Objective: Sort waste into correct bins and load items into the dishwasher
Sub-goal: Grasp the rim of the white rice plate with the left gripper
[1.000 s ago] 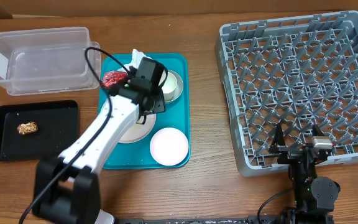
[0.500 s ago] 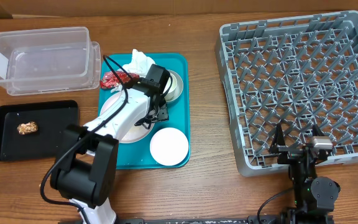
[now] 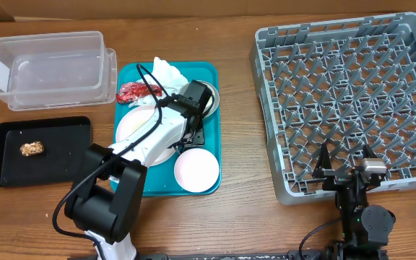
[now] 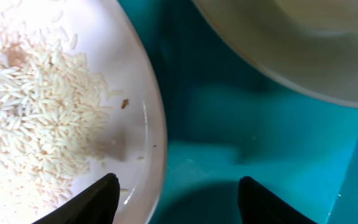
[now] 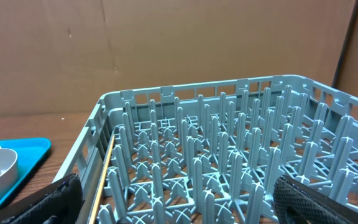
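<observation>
My left gripper (image 3: 193, 136) is open and low over the teal tray (image 3: 209, 139). In the left wrist view the left gripper (image 4: 179, 200) straddles the right rim of the large white plate (image 4: 143, 99), which holds loose rice (image 4: 33, 106). The metal bowl (image 4: 291, 43) lies just beyond; overhead it (image 3: 211, 98) is mostly under my wrist. The small plate (image 3: 196, 170) sits at the tray's front. The napkin (image 3: 166, 70) and red wrapper (image 3: 137, 91) lie at the tray's back. The cup is hidden. My right gripper (image 3: 346, 174) is open at the rack's front edge.
The clear tub (image 3: 49, 68) stands at the back left. The black tray (image 3: 63, 155) in front of it holds the brown scrap (image 3: 32, 149). The grey dish rack (image 3: 349, 101) fills the right side and the right wrist view (image 5: 229, 155).
My left gripper has moved right and toward the front, from beside the red wrapper to the large plate's right rim. The napkin is uncovered. The right arm has not moved.
</observation>
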`<action>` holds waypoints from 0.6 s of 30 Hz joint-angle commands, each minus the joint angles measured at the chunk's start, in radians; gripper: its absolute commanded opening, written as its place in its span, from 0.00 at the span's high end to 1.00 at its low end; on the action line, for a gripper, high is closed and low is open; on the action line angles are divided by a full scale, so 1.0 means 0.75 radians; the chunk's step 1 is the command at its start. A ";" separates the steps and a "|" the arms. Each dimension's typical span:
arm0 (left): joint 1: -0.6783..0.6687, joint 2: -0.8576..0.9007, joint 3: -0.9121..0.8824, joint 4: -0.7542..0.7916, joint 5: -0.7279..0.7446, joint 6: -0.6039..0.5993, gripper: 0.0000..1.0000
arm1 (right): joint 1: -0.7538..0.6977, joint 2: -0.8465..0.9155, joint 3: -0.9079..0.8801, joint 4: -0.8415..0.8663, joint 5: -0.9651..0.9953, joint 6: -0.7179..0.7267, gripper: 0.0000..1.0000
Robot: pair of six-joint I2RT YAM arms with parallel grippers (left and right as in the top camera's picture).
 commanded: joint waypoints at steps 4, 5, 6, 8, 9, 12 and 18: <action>0.001 0.024 -0.022 -0.004 -0.059 0.007 0.39 | -0.004 -0.012 -0.014 0.004 0.009 -0.001 0.00; 0.001 0.024 -0.022 -0.003 -0.060 0.007 0.42 | -0.004 -0.012 -0.014 0.004 0.009 -0.001 0.00; 0.001 0.024 -0.022 -0.001 -0.062 0.007 0.44 | -0.004 -0.012 -0.014 0.004 0.009 -0.001 0.00; 0.001 0.024 -0.022 -0.001 -0.090 -0.018 0.44 | -0.004 -0.012 -0.014 0.004 0.009 -0.001 0.00; 0.001 0.024 -0.022 0.001 -0.097 -0.022 0.45 | -0.004 -0.012 -0.014 0.004 0.009 -0.001 0.00; 0.003 0.024 -0.022 0.002 -0.110 -0.044 0.50 | -0.004 -0.012 -0.014 0.004 0.009 -0.001 0.00; 0.013 0.024 -0.040 0.003 -0.111 -0.044 0.51 | -0.004 -0.012 -0.014 0.004 0.009 -0.001 0.00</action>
